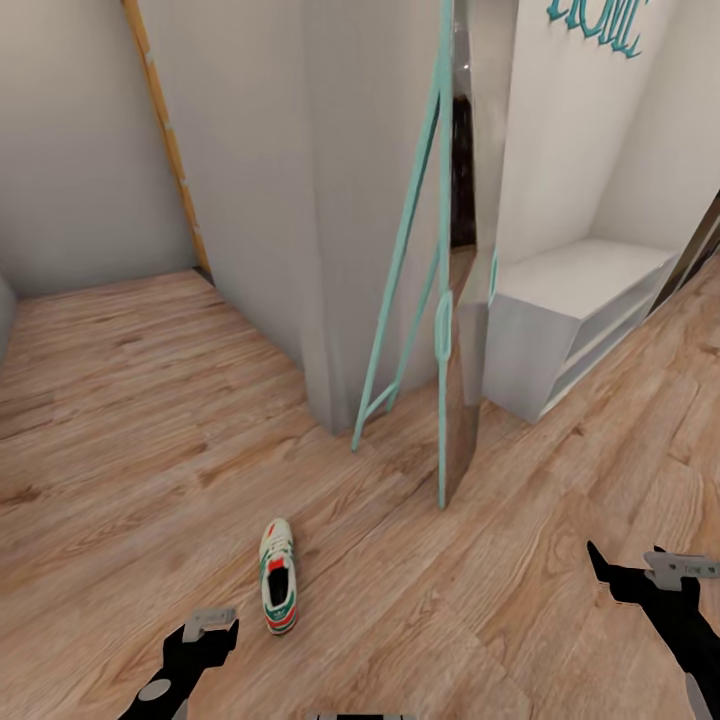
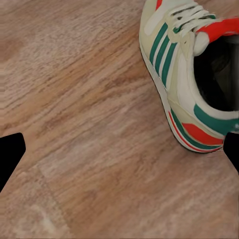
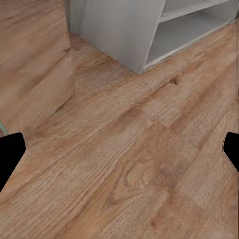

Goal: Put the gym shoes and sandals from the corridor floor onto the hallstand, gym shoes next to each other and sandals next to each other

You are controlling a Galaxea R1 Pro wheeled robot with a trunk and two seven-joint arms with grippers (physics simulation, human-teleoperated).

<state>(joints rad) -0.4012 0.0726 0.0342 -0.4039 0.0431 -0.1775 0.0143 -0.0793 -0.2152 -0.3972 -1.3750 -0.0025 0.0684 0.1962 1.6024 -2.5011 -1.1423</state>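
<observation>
The left hand hangs wide and empty just beside one gym shoe lying on the floor. The right hand, also wide, holds nothing. The shoe rack looks bare, so nothing seems placed yet.

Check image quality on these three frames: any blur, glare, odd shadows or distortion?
Head view: soft, slightly smeared render, flat even light, wide-angle tilt on the mirror and hallstand; gym shoe casts little shadow. Left wrist view: the shoe is cropped, its opening dark. Right wrist view: floor grain sharp, no glare.
</observation>
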